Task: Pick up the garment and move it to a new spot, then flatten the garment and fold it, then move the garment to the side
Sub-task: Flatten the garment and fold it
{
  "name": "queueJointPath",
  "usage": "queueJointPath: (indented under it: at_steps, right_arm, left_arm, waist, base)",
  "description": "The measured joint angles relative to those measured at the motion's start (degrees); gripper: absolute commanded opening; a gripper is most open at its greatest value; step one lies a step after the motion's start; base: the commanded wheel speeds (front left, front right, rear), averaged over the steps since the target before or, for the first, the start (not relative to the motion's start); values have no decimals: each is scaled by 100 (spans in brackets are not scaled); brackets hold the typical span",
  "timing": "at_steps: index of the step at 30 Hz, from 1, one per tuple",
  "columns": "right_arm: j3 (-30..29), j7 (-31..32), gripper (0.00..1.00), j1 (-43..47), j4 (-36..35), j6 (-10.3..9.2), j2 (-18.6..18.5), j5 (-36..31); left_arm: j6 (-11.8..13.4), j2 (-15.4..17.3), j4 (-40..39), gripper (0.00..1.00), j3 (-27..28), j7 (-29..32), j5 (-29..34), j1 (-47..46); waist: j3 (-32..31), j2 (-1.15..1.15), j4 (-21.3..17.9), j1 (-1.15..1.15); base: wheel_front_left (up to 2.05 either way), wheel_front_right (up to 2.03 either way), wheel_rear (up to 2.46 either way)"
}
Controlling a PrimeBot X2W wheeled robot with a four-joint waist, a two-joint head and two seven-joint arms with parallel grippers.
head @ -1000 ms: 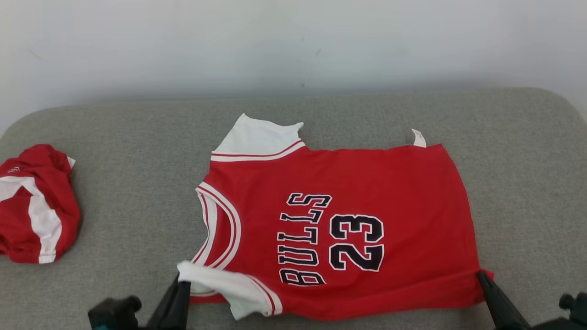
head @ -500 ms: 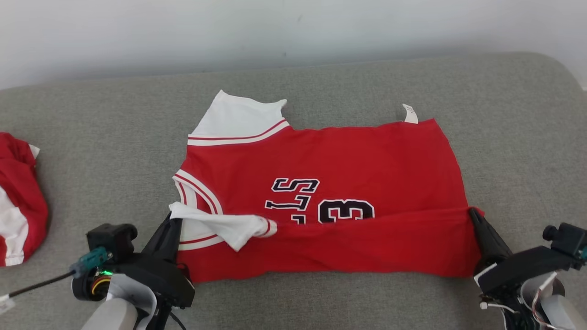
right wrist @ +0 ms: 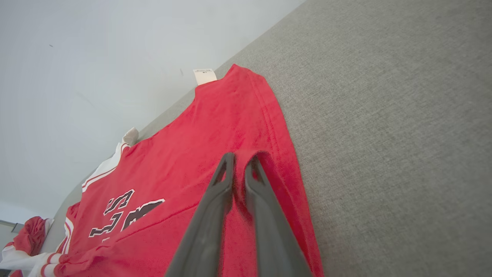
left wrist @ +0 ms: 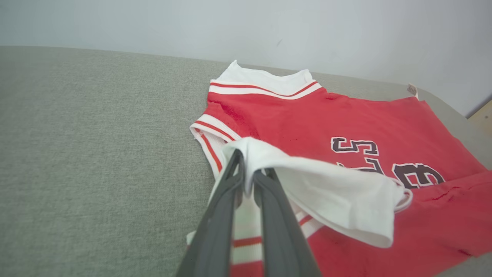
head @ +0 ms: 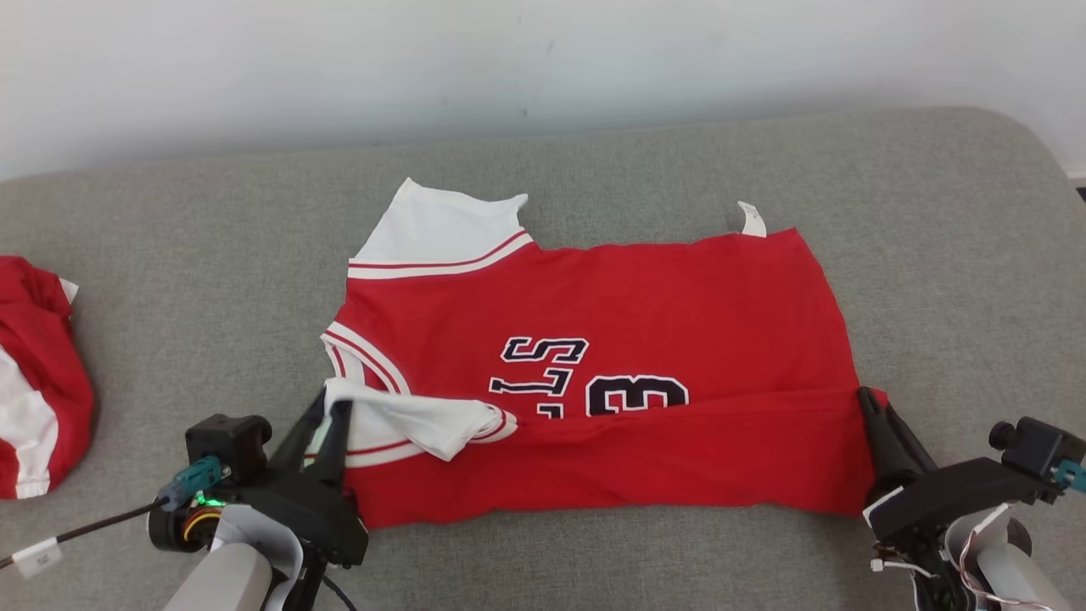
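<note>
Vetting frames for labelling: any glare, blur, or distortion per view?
Head view: soft, even light, no glare, faint shadows, lettering on the jersey sharp. Left wrist view: left gripper's fingers go soft near the lens, while the jersey is in focus. Right wrist view: the whole scene is tilted, cushion weave crisp, right gripper's fingers blurred toward the bottom edge.

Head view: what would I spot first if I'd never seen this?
The big red jersey with black letters, spread on the grey cushion, near edge folded over the number. Next, the left gripper at its white sleeve and the right gripper at its right corner. A crumpled red bundle lies far left.
</note>
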Motion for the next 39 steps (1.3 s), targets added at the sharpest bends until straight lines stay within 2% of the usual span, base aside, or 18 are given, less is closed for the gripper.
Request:
queueJointPath:
  at_steps: [5,12,19,29,30,31,32,33,39]
  right_arm:
    - [102,-478,100,365,-203,0,-175,-103]
    - [202,-758,100,1067,-468,0,-386,-509]
    - [242,-743,100,1287,-412,0,-294,-839]
    - [233,-575,100,805,124,0,20,-1298]
    - [237,-571,100,751,177,0,55,-1330]
    - [247,-557,43,720,241,0,80,-1345]
    - [269,-516,13,687,294,0,105,-1383]
    - [280,-519,0,666,328,0,135,-1405]
    - [143,-644,0,651,460,0,290,-1271]
  left_arm:
    - [59,-26,-48,100,162,-260,54,227]
    - [209,-37,-586,100,403,-326,160,1121]
    - [256,-40,-675,100,479,-326,218,1494]
    - [210,-197,-193,100,543,-327,368,1324]
    - [201,-216,-107,78,523,-326,369,1274]
    - [165,-236,13,18,495,-292,368,1235]
    - [157,-264,105,0,466,-275,369,1220]
    - [134,-280,178,0,453,-277,369,1204]
    - [57,-381,463,0,443,-310,371,1124]
  waist:
    - [-166,0,0,-1]
    - [-245,0,53,-1]
    - [-207,0,49,-1]
    - [-94,0,5,-1]
    - [-84,0,3,-1]
    - [-77,0,2,-1]
    - [-74,0,-2,-1]
    - [-73,0,-5,-1]
    - [-134,0,14,-1]
  base:
    - [0,0,0]
    - [0,0,0]
    - [0,0,0]
    - [0,0,0]
    - [0,0,0]
    - [0,0,0]
    - [0,0,0]
    - [0,0,0]
    - [0,0,0]
